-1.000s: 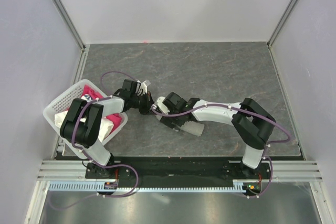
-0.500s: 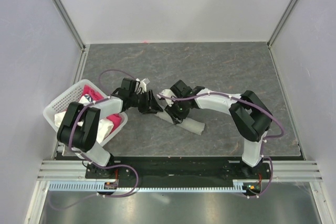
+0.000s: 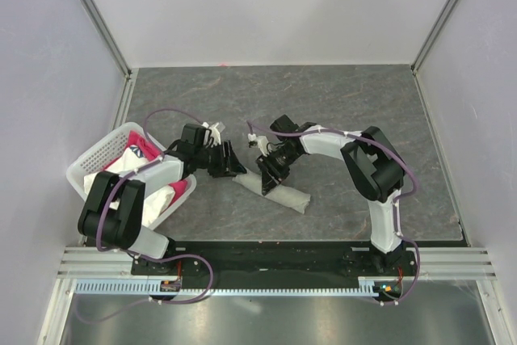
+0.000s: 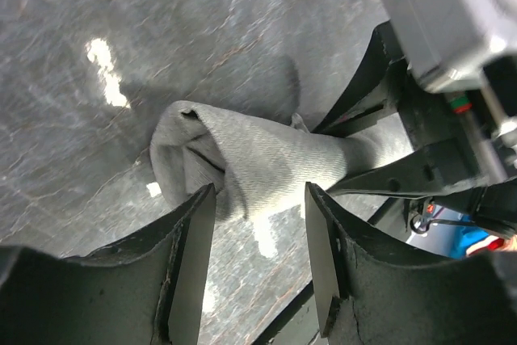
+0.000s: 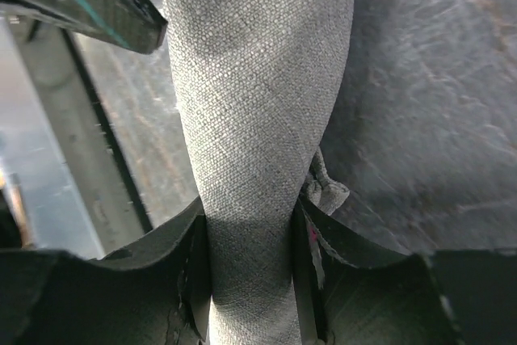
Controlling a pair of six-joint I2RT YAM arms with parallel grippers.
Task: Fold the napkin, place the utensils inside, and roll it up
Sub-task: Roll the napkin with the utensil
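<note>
Right of the basket (image 3: 89,163), the napkin (image 3: 284,194) lies rolled up. My right gripper (image 3: 271,172) pinches the roll, jaws partly closed against both its sides. My left gripper (image 3: 233,169) stands open at the roll's basket-side end, holding nothing.

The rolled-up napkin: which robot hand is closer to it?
The right. The right gripper is squeezing the napkin, with a finger on each side. The left gripper hangs open at one end of the roll, not gripping it.
</note>
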